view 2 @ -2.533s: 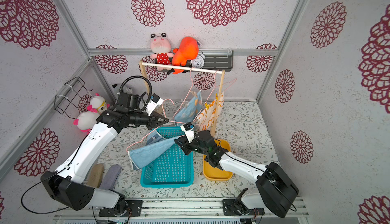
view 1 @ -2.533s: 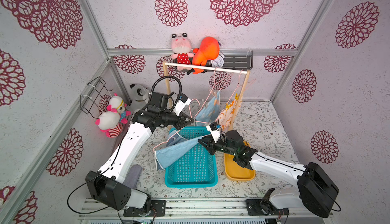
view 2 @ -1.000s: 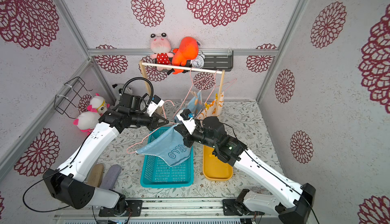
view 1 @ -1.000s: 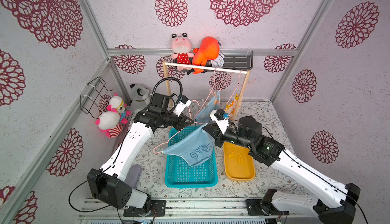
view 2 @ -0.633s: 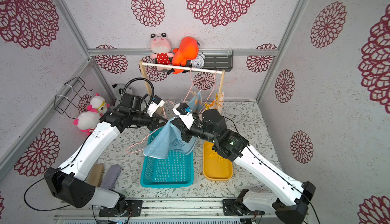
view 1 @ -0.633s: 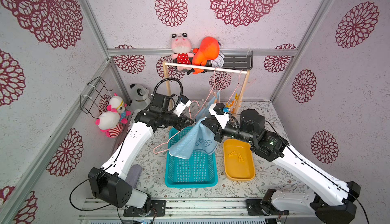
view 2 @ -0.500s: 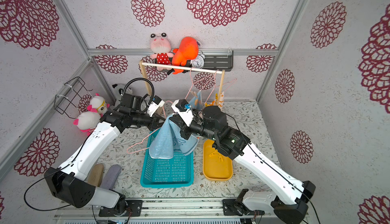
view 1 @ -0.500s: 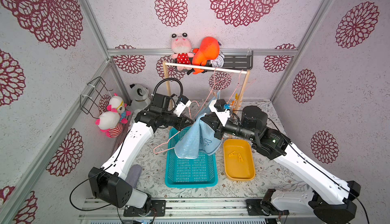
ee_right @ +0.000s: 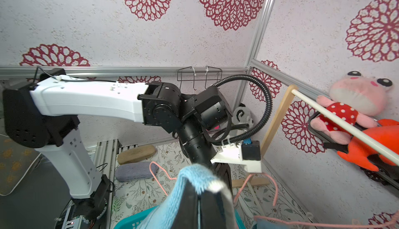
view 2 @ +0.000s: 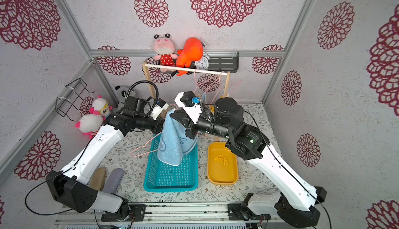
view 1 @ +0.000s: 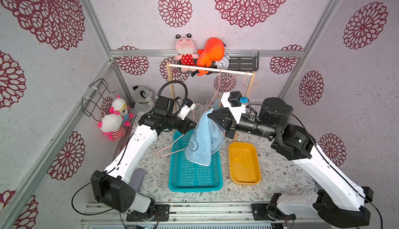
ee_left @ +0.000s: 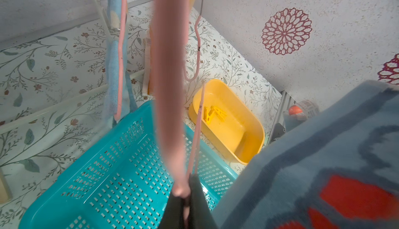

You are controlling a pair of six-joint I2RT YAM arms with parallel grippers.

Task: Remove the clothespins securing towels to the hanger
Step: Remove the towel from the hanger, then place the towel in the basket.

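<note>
My right gripper (view 1: 210, 114) (ee_right: 198, 193) is shut on a corner of a light blue towel (view 1: 204, 143) (view 2: 170, 145), which hangs straight down over the teal basket (view 1: 194, 188). Close beside it, my left gripper (view 1: 192, 127) (ee_left: 186, 197) is shut on a bare pink wire hanger (view 1: 170, 148) (ee_left: 170, 87). Two yellow clothespins (view 1: 241, 158) (ee_left: 213, 114) lie in the yellow tray (view 1: 246, 178). In the left wrist view, another blue towel (ee_left: 112, 66) hangs on a pink hanger with a pale clothespin (ee_left: 103, 16) on it. The right arm hides most of it in both top views.
The wooden rack's rod (view 1: 207, 69) crosses at the back, with plush toys (view 1: 185, 48) and a clock on the shelf behind it. More plush toys (view 1: 112, 122) sit at the left wall under a wire basket (view 1: 97, 96). A grey pad (view 2: 113, 180) and a tan pad lie front left.
My right gripper has risen and swung towards the left gripper with the blue towel. The towel, spread out slantwise a second ago, now hangs down. The left arm has hardly moved.
</note>
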